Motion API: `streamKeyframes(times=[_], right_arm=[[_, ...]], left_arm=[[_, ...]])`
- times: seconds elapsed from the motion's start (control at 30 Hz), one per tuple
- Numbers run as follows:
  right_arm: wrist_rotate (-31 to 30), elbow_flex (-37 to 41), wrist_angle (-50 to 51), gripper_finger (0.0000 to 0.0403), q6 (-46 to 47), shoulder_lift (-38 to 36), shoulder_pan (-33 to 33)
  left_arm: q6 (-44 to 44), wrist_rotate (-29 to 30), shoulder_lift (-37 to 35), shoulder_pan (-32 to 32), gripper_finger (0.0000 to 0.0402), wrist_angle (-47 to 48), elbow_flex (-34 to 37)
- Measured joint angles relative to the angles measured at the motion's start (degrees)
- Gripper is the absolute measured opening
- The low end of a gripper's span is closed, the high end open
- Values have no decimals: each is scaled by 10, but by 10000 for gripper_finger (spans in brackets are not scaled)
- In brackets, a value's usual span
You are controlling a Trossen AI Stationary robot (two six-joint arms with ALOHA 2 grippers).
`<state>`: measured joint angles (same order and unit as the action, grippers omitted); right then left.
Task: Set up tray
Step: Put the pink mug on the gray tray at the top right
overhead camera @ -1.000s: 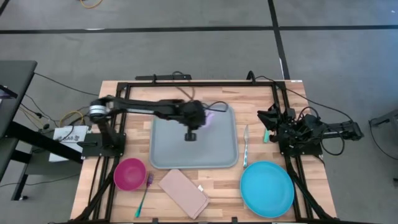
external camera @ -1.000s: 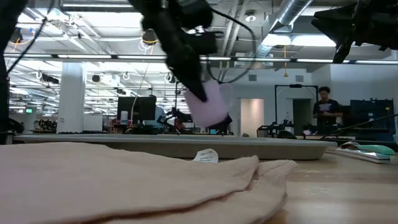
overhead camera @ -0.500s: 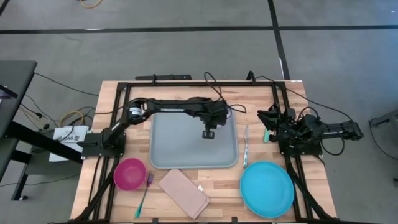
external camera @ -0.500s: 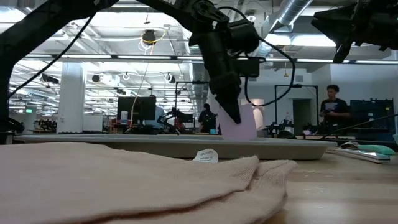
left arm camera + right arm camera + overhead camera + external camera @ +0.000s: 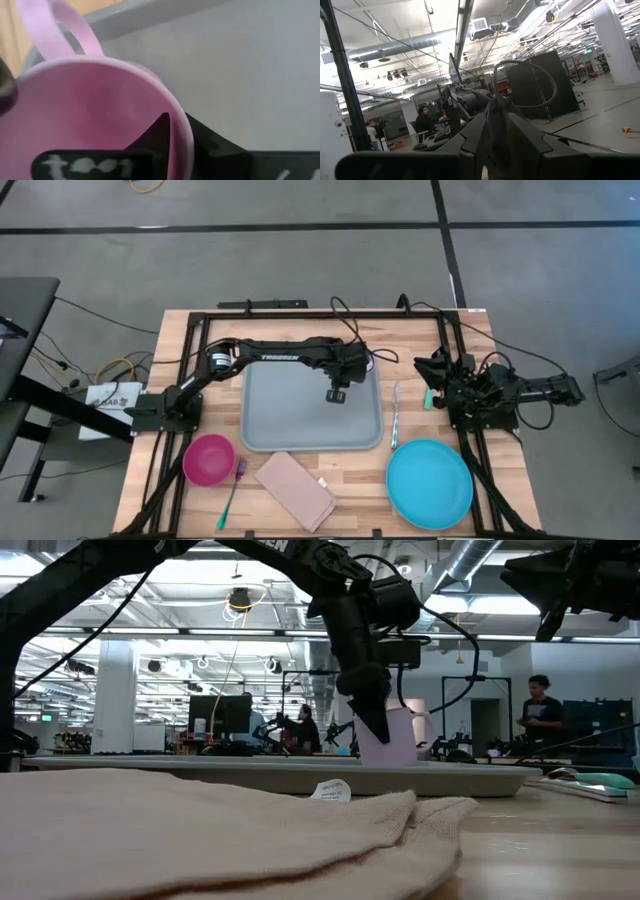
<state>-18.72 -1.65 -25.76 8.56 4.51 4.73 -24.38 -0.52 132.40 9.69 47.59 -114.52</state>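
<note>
Tray [image 5: 290, 415], pale grey-blue, is lying at the table's centre between the two arm frames. Left gripper [image 5: 336, 394] is hanging over the tray's far right part, its fingers [image 5: 160, 131] starting to open around the rim of a pink cup [image 5: 392, 736]; in the low view the cup is sitting at or just above the tray floor, and contact cannot be told. Step in hand, by judgement: placing the cup on the tray. Next move is calling for settling the cup upright, releasing, then lifting clear without tipping it.

Right gripper [image 5: 436, 370] is waiting at the table's right edge; whether its fingers are apart cannot be told.

Surroundings: magenta bowl [image 5: 208, 459] and teal fork [image 5: 232, 493] near left; beige napkin [image 5: 295, 490] just near of the tray; blue plate [image 5: 430, 483] near right; utensil [image 5: 395, 416] just right of the tray. Nothing is blocking the cup's spot. A person [image 5: 538, 718] is standing in the room beyond.
</note>
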Motion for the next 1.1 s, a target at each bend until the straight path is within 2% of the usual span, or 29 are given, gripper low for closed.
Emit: streamKeyframes(times=[0.23,0.6,0.67,0.87,1.0,1.1], right_arm=[[0,0,0,72,0,0,0],[0,0,0,72,0,0,0],[0,0,0,72,-1,0,0],[0,0,-1,72,-2,0,0],[0,0,-2,72,-2,0,0],[0,0,-2,72,-2,0,0]], left_arm=[[-6,80,0,0,67,-9,-2],[-18,90,0,-1,106,-10,-2],[-24,107,0,-4,109,-8,-5],[-48,220,0,-20,110,13,-55],[-59,234,-1,-30,110,42,-106],[-55,233,-1,-37,110,98,-142]])
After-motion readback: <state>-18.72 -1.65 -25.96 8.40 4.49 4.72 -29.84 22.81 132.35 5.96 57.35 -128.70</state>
